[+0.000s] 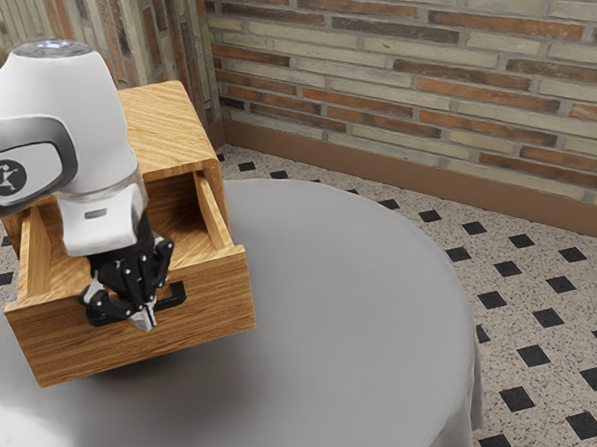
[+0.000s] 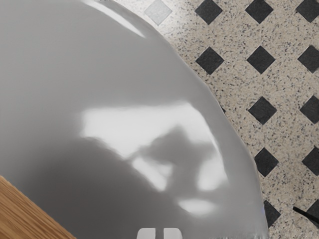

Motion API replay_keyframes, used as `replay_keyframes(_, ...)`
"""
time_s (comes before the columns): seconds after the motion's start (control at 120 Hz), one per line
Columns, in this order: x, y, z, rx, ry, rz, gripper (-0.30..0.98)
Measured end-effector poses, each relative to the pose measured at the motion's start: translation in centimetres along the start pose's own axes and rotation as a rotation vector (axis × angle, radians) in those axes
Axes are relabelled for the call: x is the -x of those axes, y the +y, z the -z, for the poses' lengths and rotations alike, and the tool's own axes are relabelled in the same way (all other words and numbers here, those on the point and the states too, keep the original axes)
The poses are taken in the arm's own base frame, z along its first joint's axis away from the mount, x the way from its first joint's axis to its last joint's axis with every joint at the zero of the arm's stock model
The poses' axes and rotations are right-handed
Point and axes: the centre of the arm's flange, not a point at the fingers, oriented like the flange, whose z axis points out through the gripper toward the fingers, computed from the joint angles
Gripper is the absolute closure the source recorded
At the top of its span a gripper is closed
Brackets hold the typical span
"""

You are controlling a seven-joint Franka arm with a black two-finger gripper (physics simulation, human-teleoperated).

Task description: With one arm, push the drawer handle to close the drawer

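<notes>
While the drawer [image 1: 219,297] is standing well out of its cabinet [image 1: 169,127], its black handle [image 1: 177,296] is sitting across the drawer's front panel. Just outside that panel, near the middle of the handle, the gripper [image 1: 145,321] is pointing downward, its fingers drawn almost together with a narrow gap between them; they don't seem to be clamping anything. Whether they are actually touching the handle, I am not able to tell. Above the drawer, the arm [image 1: 69,106] is reaching over the open compartment; below it, the round table [image 1: 360,297] is spreading outward.

Closing well is calling, I judge, for keeping those fingers close together and low on the outer side of the drawer, then pressing near the handle's middle, straight toward the cabinet. Pushing off-center is risking a skewed, binding drawer, and riding too high is risking slipping over its front edge.
</notes>
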Motion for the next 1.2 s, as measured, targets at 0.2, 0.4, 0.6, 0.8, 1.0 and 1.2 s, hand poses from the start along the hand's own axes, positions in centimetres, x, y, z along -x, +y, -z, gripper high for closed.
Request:
replay_keyframes(0.2,-0.8,-1.5,-2.5,0.040,-0.001,-0.218,0.78)
replay_keyframes(0.4,-0.9,-2.3,-3.6,0.060,0.006,-0.384,0.78)
replay_keyframes(0.6,0.2,-3.2,-3.8,0.065,0.024,-0.481,0.78)
replay_keyframes(0.8,1.8,-4.5,-4.0,0.066,0.045,-0.532,0.78)
replay_keyframes(1.0,3.4,-5.8,-3.9,0.056,0.061,-0.556,0.78)
replay_keyframes(1.2,5.8,-7.4,-3.4,0.045,0.057,-0.558,0.78)
